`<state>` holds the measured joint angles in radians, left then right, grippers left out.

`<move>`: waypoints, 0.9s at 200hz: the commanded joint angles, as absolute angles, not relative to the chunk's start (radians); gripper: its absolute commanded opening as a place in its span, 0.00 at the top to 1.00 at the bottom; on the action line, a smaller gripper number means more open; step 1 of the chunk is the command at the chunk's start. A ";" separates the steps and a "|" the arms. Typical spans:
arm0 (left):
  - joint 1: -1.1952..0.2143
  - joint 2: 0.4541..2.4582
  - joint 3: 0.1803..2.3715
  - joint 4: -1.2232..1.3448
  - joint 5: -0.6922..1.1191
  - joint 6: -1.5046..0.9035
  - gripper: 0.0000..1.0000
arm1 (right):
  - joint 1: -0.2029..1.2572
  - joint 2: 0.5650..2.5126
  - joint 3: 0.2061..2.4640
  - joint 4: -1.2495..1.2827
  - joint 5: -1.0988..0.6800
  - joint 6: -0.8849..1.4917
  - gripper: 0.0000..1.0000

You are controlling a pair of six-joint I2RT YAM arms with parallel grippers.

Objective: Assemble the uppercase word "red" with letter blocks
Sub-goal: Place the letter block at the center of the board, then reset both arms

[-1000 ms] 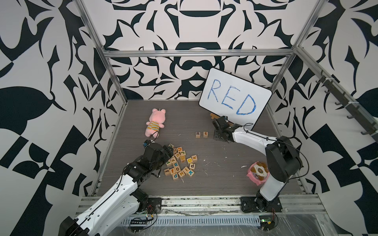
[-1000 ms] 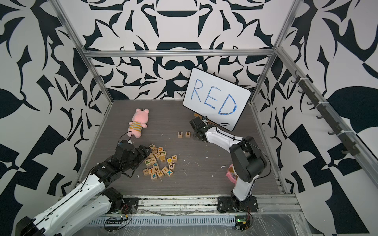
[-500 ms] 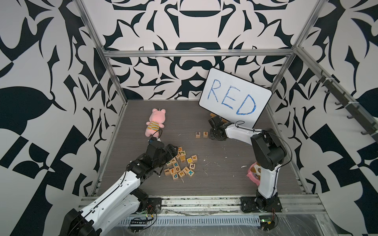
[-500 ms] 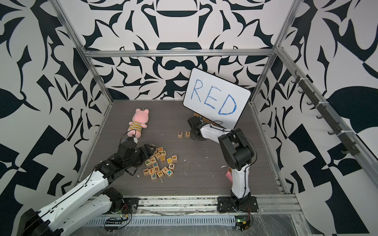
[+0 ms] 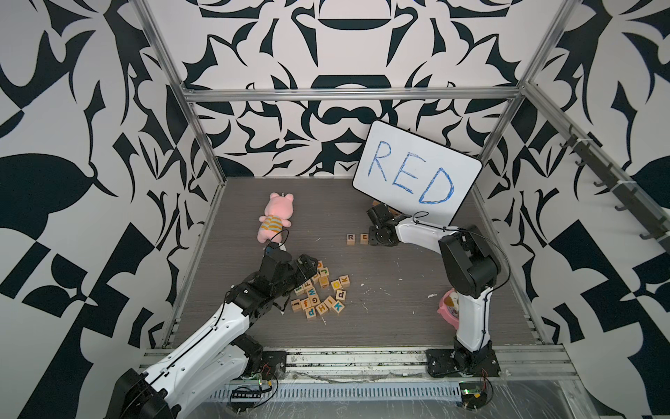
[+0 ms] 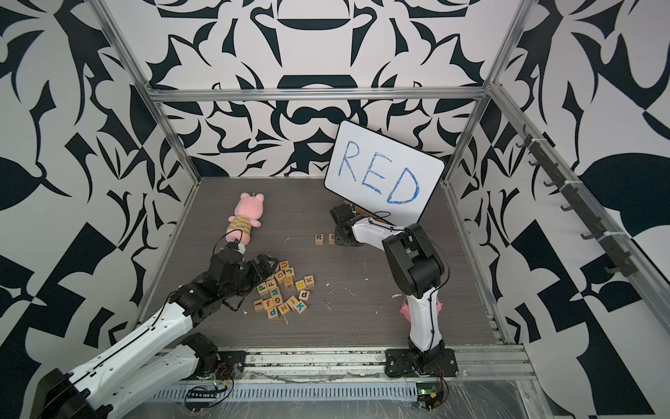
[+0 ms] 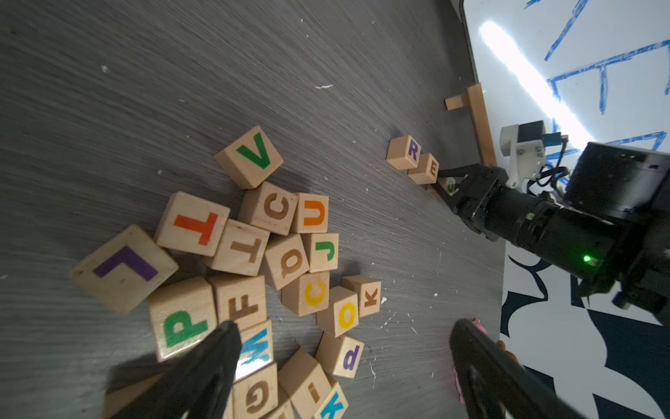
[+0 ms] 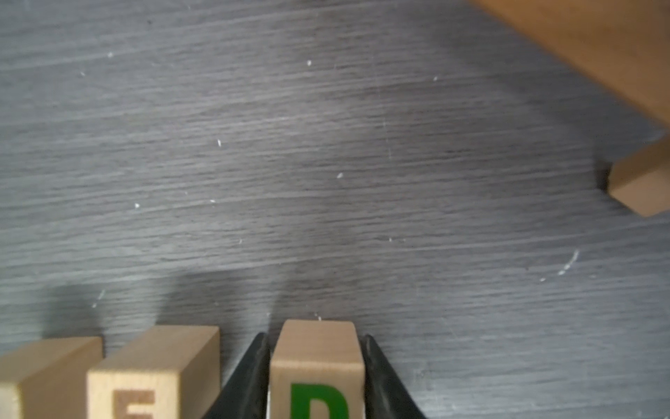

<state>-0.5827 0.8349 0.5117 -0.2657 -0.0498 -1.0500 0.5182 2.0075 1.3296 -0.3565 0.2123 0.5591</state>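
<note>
The R block (image 5: 350, 238) and E block (image 5: 364, 238) stand side by side on the grey floor, also seen in another top view as R (image 6: 319, 238) and E (image 6: 331, 238). A green D block (image 8: 317, 362) rests on the floor right next to the E block (image 8: 152, 377). My right gripper (image 8: 315, 362) straddles the D, jaws just parted, with a thin gap along one finger. In both top views that gripper (image 5: 373, 239) hides the D. My left gripper (image 7: 344, 326) is wide open and holds nothing, low over the pile of loose letter blocks (image 5: 322, 294).
A white board with blue "RED" (image 5: 417, 174) leans on a wooden stand (image 8: 598, 47) just behind the right gripper. A pink plush toy (image 5: 274, 221) lies at the back left. A pink object (image 5: 447, 308) sits by the right arm's base. Cage walls enclose the floor.
The left gripper has shifted slightly over the pile and opened a little wider. The right arm's elbow shifted left, with its gripper staying by the E block and its jaws loosening around the D.
</note>
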 commanded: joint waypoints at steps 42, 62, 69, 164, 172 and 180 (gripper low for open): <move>-0.585 0.754 0.504 -0.304 -0.188 -1.009 0.00 | 0.516 1.880 1.346 -0.400 0.222 0.521 0.38; -0.584 0.735 0.518 -0.317 -0.309 -0.955 0.00 | 0.522 1.788 1.312 -0.404 0.228 0.516 0.33; -0.584 0.728 0.520 -0.302 -0.357 -0.919 0.00 | 0.526 1.745 1.295 -0.402 0.229 0.512 0.33; -0.211 0.934 0.477 0.184 -0.639 -0.439 0.01 | 0.525 1.075 0.542 0.460 0.701 -0.066 0.00; -0.187 0.988 0.455 0.282 -0.612 -0.347 0.00 | 0.498 1.087 0.474 0.587 0.712 -0.134 0.00; -0.179 1.041 0.428 0.383 -0.596 -0.234 0.00 | 0.453 1.106 0.436 0.645 0.703 -0.148 0.00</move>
<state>-0.2295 0.9287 0.4782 0.1165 -0.6289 -0.4870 0.5228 1.0641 0.5644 0.2371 0.5755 0.1062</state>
